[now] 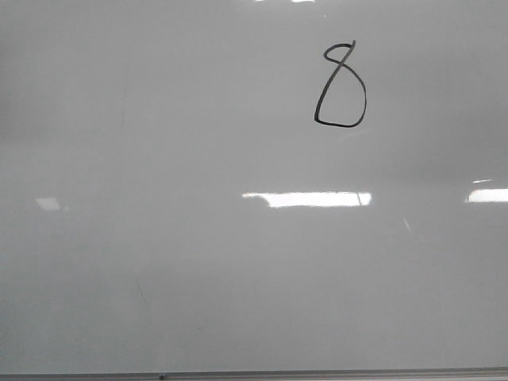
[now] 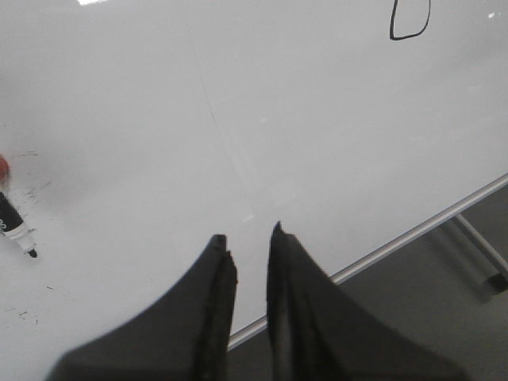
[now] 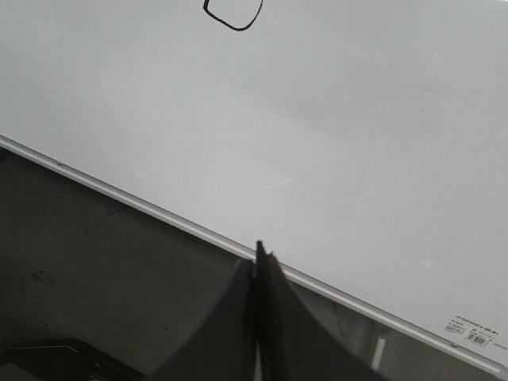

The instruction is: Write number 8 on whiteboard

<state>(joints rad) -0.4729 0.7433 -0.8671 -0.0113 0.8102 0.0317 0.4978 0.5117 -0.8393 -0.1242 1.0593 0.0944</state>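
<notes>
The whiteboard (image 1: 198,262) fills the front view, glossy and pale grey, its metal frame along the near edge. A black hand-drawn number 8 (image 1: 342,86) stands at the upper right of it. Only its lower loop shows in the left wrist view (image 2: 409,24) and in the right wrist view (image 3: 232,14). My left gripper (image 2: 248,232) hangs open over the board near its edge, nothing between the fingers. My right gripper (image 3: 260,248) is shut and empty, its tips over the board's frame. Neither gripper appears in the front view.
A marker (image 2: 16,226) with a black tip lies on the board off to one side of the left gripper, with small ink smudges (image 2: 28,190) around it. Dark floor (image 3: 95,262) and a stand leg (image 2: 480,254) lie beyond the board's frame (image 2: 421,230).
</notes>
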